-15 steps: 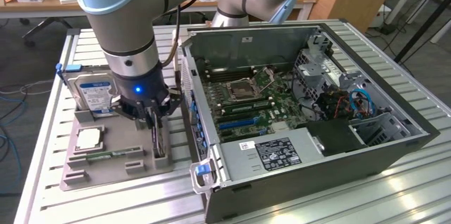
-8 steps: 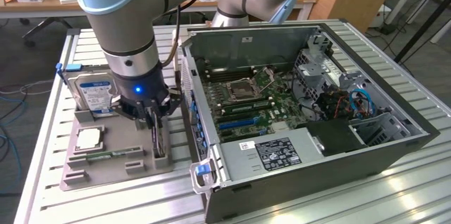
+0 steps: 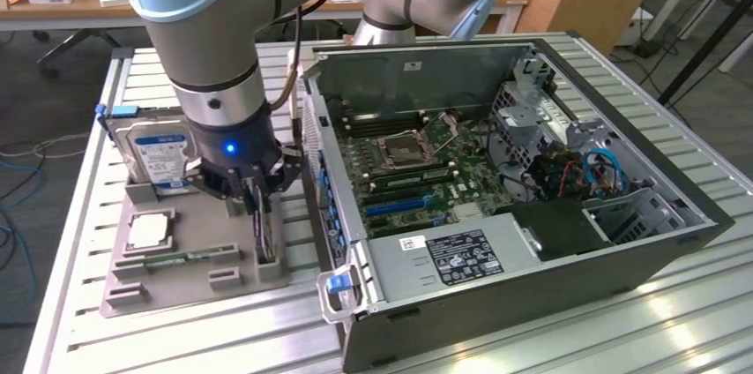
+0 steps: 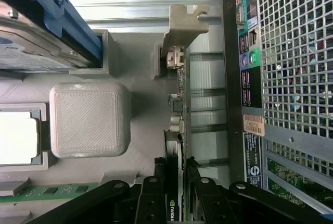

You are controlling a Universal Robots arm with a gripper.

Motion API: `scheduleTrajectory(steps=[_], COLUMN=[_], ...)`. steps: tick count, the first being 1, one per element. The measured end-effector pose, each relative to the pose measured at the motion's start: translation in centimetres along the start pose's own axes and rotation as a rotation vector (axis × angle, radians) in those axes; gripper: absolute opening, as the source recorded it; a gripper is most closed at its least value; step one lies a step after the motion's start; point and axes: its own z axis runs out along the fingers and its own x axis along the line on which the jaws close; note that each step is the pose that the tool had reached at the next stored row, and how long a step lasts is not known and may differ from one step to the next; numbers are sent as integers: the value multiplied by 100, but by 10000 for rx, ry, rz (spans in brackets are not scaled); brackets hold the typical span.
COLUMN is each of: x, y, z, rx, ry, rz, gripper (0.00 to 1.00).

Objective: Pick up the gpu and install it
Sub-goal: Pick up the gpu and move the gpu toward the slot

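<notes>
The gripper [image 3: 261,205] stands straight down over the gpu [image 3: 267,235], so the relation that matters is already close: the card lies directly under it, not off to a side. The gpu stands on its long edge in a slot of the grey holder tray [image 3: 176,281], which rests on the slatted surface [image 3: 235,334] just beside the open computer case [image 3: 394,325], on the exterior view's left of it.

In the wrist view the card's long axis runs away from the gripper [image 4: 177,171] toward its pale metal end bracket [image 4: 183,23], parallel to the case's rear panel [image 4: 250,78]. The fingers straddle the thin thickness of the gpu [image 4: 179,104] near the end opposite the bracket, one on each face. They look pressed against the card, clamped on it rather than standing apart, though the contact itself is partly shadowed. The card's lower edge appears to sit in its slot, not yet lifted. The hard drive [image 3: 159,158] stands in the same tray, well clear of the fingers.
</notes>
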Motion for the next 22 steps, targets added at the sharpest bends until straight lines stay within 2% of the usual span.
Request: scheduleTrajectory(steps=[10,22], x=[-10,-34], y=[6,22], z=[-136,-448], rx=[0,1], ry=[0,0], rz=[-1,-1], gripper=[26,26])
